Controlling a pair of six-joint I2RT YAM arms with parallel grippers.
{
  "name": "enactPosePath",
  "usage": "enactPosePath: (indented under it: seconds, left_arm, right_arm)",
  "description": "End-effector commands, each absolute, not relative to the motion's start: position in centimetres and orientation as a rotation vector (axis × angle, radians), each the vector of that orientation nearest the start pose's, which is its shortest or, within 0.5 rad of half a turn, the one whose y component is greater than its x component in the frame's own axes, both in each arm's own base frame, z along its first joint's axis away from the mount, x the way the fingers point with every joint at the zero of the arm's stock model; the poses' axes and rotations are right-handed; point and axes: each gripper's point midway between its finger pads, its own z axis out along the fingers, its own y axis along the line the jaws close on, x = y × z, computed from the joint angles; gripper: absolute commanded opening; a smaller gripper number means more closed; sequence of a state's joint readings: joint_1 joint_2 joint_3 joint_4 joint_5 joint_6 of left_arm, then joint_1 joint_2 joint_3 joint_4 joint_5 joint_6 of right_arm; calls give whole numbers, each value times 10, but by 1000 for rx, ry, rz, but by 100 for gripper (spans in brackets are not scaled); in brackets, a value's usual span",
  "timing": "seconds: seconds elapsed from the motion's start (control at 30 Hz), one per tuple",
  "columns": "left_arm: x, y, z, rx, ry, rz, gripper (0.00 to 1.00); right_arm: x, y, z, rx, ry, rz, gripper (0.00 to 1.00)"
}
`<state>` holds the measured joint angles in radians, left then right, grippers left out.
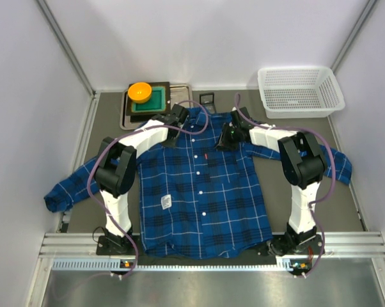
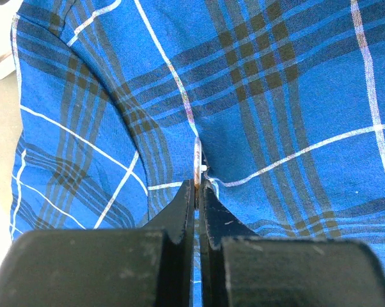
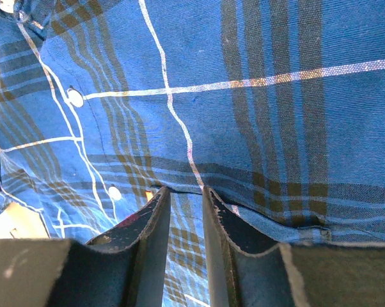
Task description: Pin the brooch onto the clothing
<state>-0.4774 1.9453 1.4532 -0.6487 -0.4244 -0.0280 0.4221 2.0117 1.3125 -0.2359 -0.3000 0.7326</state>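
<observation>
One brooch (image 2: 196,163), edge-on, is clamped tight between the left fingers (image 2: 180,217) and pressed against the one shirt (image 1: 205,192) up by its collar. The right fingers (image 3: 155,217), narrowly parted, pinch a fold of cloth nearby. Two sleeves reach toward the side walls, and the hem lies at the near counter (image 1: 346,211) edge. Behind sit one orange dish (image 1: 140,91) back left and one white basket (image 1: 300,110) back right, with grey counter showing between them.

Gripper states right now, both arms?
Left gripper: shut on the brooch, held edge-on against the shirt.
Right gripper: nearly shut, apparently pinching a fold of the shirt.
</observation>
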Motion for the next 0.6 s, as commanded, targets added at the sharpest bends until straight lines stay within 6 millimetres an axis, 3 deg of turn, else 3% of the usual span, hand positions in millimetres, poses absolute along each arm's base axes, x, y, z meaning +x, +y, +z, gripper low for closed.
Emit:
enactPosePath:
  seconds: [0.0, 0.2, 0.57]
  left_arm:
    - [421, -140, 91, 392, 2489, 328, 0]
    - [423, -133, 100, 319, 2482, 248, 0]
    - [427, -135, 121, 177, 2387, -75, 0]
  right_arm:
    - [412, 268, 51, 256, 2593, 819, 27]
    - [414, 267, 50, 254, 2592, 813, 27]
    - [416, 268, 48, 244, 2594, 809, 27]
